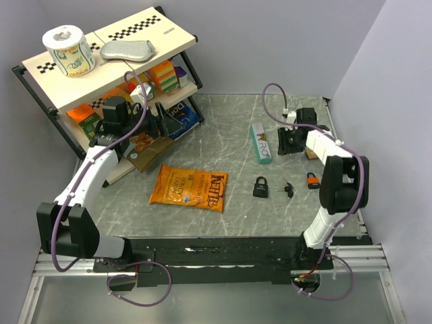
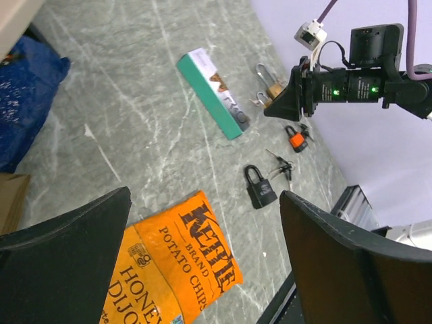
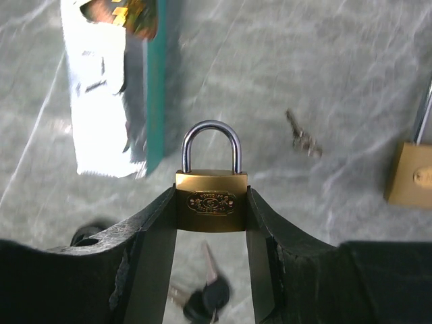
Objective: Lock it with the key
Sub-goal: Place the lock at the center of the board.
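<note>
- Padlock point(image 3: 210, 201) of brass is pinched by its body between the fingers of the right gripper point(image 1: 291, 140), held above the desk point(image 1: 223, 128) near the far right corner. Its shackle points away from the wrist and looks closed.
- Keys point(image 3: 204, 298) with black heads lie loose on the desk below the held lock, by the right edge. A black padlock point(image 1: 260, 187) is just beside them on one side and an orange padlock point(image 1: 313, 180) on the other.
- A second brass lock point(image 3: 413, 177) lies on the desk close to the right edge, apart from the held one.
- The left gripper point(image 2: 204, 197) is spread wide with nothing in it, up over the left side of the desk above a chip bag point(image 1: 189, 187).
- The step in hand seems to be moving the lock to put it down, with no key picked up yet.
- Next, the right gripper probably needs to open and let go of the lock, whose keyhole these views do not show.
</note>
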`<state>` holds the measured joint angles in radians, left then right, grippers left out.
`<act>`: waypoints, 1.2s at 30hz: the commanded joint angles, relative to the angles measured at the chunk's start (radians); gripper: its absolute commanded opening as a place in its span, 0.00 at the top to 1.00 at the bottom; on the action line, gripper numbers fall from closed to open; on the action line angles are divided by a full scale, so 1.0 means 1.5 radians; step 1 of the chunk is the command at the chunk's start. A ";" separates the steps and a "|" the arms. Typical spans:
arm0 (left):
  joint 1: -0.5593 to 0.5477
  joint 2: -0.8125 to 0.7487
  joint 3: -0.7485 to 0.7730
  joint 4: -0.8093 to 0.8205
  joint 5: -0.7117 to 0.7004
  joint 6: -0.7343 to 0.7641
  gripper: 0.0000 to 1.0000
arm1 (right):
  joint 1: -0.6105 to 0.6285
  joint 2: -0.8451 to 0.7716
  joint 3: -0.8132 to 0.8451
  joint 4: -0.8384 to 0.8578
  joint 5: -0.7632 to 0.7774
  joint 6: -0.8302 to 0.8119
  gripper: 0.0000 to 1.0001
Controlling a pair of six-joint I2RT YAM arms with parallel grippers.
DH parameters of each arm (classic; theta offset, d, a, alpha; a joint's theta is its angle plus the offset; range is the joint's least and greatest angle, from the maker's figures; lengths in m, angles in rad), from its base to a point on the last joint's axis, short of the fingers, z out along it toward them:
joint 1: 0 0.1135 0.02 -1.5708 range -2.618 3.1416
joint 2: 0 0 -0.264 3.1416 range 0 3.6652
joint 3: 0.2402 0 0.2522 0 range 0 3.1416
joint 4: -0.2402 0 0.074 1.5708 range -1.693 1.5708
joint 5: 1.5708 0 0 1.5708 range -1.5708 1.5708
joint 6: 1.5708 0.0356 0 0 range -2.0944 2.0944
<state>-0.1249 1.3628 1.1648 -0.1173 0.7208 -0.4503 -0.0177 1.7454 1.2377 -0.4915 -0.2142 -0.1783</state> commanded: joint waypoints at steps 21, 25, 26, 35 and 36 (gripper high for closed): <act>0.001 0.075 0.120 -0.155 -0.011 0.081 0.04 | -0.005 0.135 0.113 -0.023 0.047 0.084 0.33; 0.001 0.084 0.144 -0.205 -0.016 0.112 0.04 | -0.005 0.103 0.119 -0.034 0.025 0.081 0.20; 0.001 0.088 0.150 -0.232 -0.018 0.123 0.04 | -0.005 0.091 0.119 -0.037 0.014 0.080 0.20; -0.013 0.061 0.167 -0.286 -0.154 0.215 0.04 | -0.002 -0.143 0.082 -0.027 -0.135 0.037 0.01; -0.028 0.051 0.140 -0.269 -0.172 0.222 0.04 | -0.002 -0.163 0.073 -0.028 -0.149 0.038 0.01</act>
<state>-0.1314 1.5013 1.4075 -0.5201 0.6010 -0.1902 -0.0185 1.6840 1.3602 -0.5442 -0.3119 -0.0990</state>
